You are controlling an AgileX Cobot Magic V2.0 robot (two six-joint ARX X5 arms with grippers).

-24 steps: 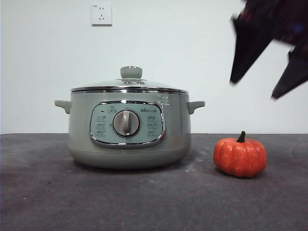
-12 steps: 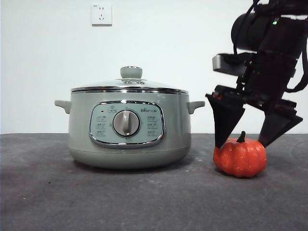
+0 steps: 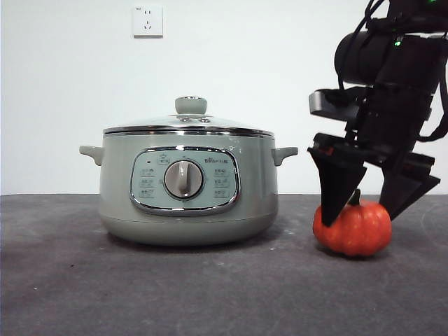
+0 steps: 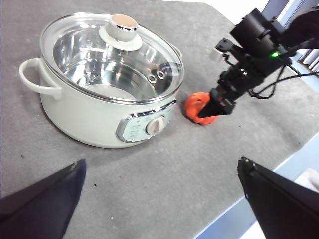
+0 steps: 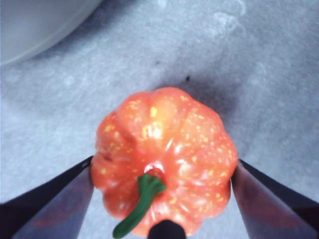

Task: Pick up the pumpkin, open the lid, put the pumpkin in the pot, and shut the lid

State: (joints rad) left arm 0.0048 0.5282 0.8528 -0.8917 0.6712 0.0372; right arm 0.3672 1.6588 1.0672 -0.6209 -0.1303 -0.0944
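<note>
A dark grey, faintly mottled table top [image 3: 140, 294] fills the near ground in the front view, bare and open across its front strip, and it runs back to a plain white wall [image 3: 280, 70] that carries a white wall socket [image 3: 148, 21] high up. In the left wrist view the table's edge shows close beyond the pumpkin's side, with a pale floor past it. On the table stands the large sage-green electric cooking pot [image 3: 112, 189] with two small side handles, a chrome-framed control panel and a round grey dial facing the front camera. Its round glass lid [image 3: 189, 122] with chrome rim and sage-green knob sits closed on top. Beside the pot, near but apart from it on the dial's right as the front camera sees it, the small orange ribbed toy pumpkin [image 3: 353, 229] with a short dark green stem rests on the table. The right gripper [image 3: 374, 203] comes down from above over it, its two black jaws spread to either flank of the pumpkin; the right wrist view shows the jaw tips at or just beside the orange skin, and whether they press cannot be told. The left gripper [image 4: 159, 199] hangs above the table on the pot's dial side, jaws wide apart and holding nothing.
</note>
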